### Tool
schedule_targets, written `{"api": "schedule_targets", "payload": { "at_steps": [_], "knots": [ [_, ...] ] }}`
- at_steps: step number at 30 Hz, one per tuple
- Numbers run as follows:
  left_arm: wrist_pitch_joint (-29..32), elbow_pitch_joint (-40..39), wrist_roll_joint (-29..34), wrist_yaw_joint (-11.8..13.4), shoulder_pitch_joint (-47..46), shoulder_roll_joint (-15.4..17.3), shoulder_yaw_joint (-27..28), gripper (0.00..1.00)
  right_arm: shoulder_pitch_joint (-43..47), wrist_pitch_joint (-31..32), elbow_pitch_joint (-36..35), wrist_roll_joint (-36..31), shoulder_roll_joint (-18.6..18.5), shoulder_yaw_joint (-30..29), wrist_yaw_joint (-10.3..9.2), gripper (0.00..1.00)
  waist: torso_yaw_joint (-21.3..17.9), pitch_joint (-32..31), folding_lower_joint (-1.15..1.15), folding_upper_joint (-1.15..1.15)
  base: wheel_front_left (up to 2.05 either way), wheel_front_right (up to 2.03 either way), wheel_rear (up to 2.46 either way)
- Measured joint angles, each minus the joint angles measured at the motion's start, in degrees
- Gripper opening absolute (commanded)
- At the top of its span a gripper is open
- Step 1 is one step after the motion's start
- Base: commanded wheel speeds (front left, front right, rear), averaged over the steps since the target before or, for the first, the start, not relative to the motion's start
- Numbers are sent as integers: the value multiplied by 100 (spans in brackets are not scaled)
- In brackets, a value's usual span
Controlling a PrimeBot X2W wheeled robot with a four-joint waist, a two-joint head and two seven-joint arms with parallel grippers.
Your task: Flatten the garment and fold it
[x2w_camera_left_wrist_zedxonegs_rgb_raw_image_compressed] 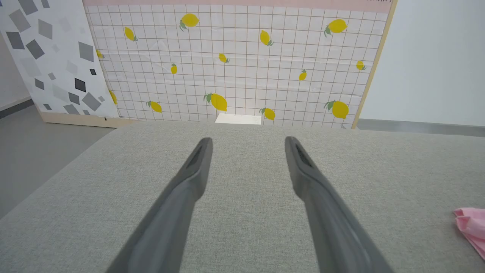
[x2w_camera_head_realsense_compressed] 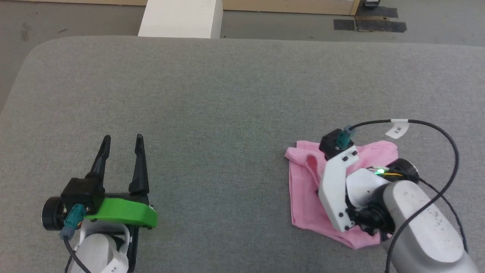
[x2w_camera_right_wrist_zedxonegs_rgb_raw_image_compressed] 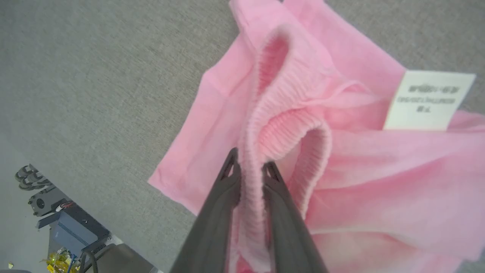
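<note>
The right gripper had its jaws clamped on a raised loop of the gathered waistband, probably so as to lift and spread the garment. The left gripper hung well apart over the bench, its jaws spread wide and empty. The garment lay crumpled on the bench's near right part, light pink, soft and creased, its white label facing up.

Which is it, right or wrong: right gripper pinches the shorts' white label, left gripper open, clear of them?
Wrong: the right wrist view shows the right gripper pinching the waistband of the shorts, not the label. The left gripper is open, clear.
</note>
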Motion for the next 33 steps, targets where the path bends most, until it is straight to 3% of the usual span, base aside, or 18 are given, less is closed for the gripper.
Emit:
{"api": "schedule_targets", "payload": {
  "at_steps": [1,9,13,18,24,33],
  "knots": [
    [-1,3,0,0,0,-1,5,100,-32,-60,49,5,21,54,0,100,-6,1,0,0,0,0,0],
    [-1,90,0,-30,2,-8,59,100,-271,-726,-303,494,111,191,0,100,-163,-92,0,0,0,0,0],
    [-1,85,7,-32,3,-1,90,100,-297,-1055,-770,552,-159,-352,0,100,-287,-150,0,0,0,0,0],
    [-1,60,10,-32,3,4,122,100,63,-1233,-1001,121,-556,-1308,0,100,-426,-195,0,0,0,0,0],
    [-1,27,51,-33,5,0,112,100,919,-1251,-689,-210,-576,-1711,-1,100,-461,-169,0,0,0,0,0],
    [-1,29,60,-56,4,-3,97,100,1077,-1619,285,-301,-265,-1451,0,100,-369,-50,0,0,0,0,0]
  ]
}}
